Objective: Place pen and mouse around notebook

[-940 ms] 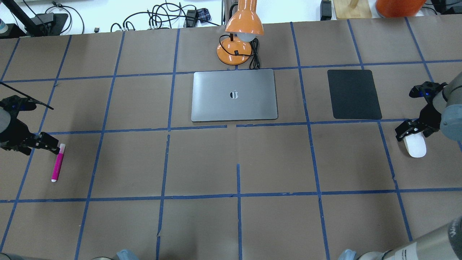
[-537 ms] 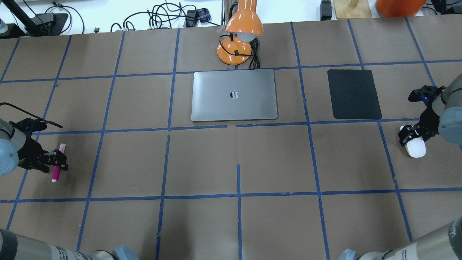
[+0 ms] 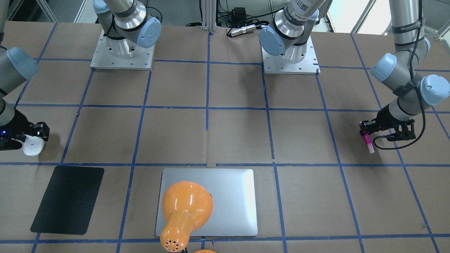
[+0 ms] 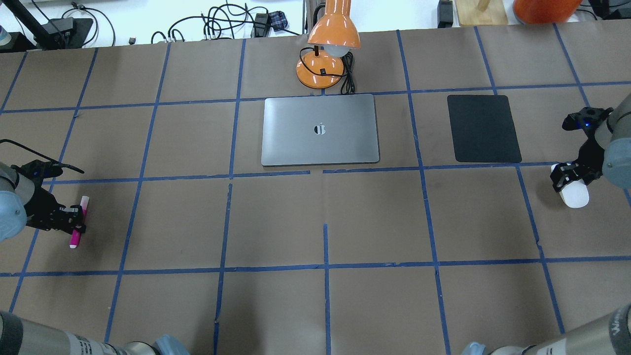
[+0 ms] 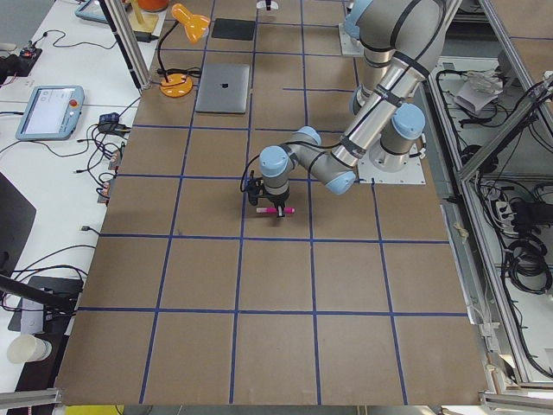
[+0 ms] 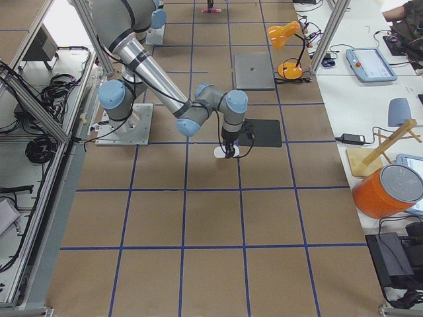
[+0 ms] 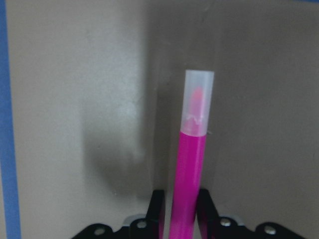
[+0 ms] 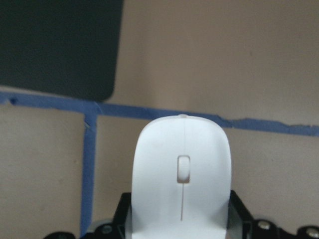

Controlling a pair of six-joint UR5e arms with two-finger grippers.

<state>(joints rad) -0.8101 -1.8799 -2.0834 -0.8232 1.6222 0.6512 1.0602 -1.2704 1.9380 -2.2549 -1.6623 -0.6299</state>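
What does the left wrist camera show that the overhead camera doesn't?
Only the left wrist view: the pen's translucent cap with the pink tip inside, and the left gripper's fingers closed against its barrel. Only the overhead view: the notebook, the orange desk lamp, the black mat, and the right gripper on the mouse. Both: the pink pen in the left gripper, over brown paper with blue tape.
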